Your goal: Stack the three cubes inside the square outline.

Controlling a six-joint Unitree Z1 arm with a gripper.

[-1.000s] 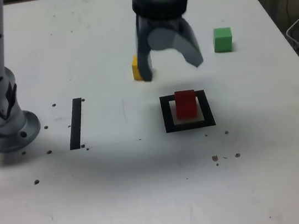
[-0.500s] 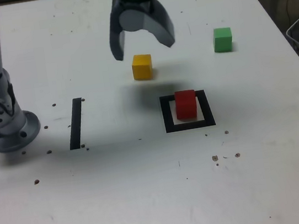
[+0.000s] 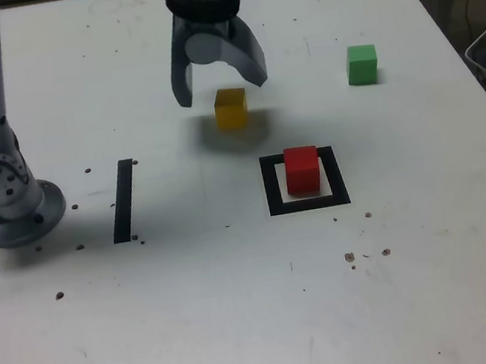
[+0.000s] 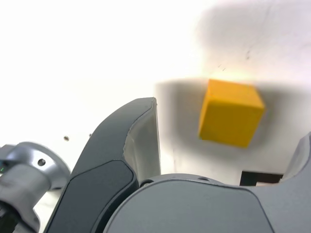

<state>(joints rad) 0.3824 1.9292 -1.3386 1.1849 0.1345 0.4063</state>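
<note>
The red cube (image 3: 302, 169) sits inside the square outline (image 3: 271, 187), on its white centre, with nothing on top of it, so the stack has only its base. The yellow cube (image 3: 231, 108) rests on the table (image 3: 243, 309) just up and to the exterior view's left of the outline, apart from it. The green cube (image 3: 361, 64) stands well off toward the exterior view's right, near the far side.

My gripper (image 3: 218, 84) hangs over the yellow cube with my jaws spread wide and nothing between them. I judge the step in hand to be picking up the yellow cube as the second layer. What comes next, I think, is to settle lower so that one finger comes down on each side of the cube, square to its faces, and only then close.

The exterior view gives me the whole layout: all three cubes, the outline, the straight black strip (image 3: 122, 200) toward its left, and my own base (image 3: 6, 202). It does not tell me well how the cube lines up between my fingers. The wrist view does: the yellow cube (image 4: 231, 113) lies between my two fingers but off centre, nearer the finger that barely shows at the frame's edge, and turned slightly against my near finger (image 4: 127, 145). A corner of the outline (image 4: 261, 177) shows there too; the red and green cubes do not.
</note>
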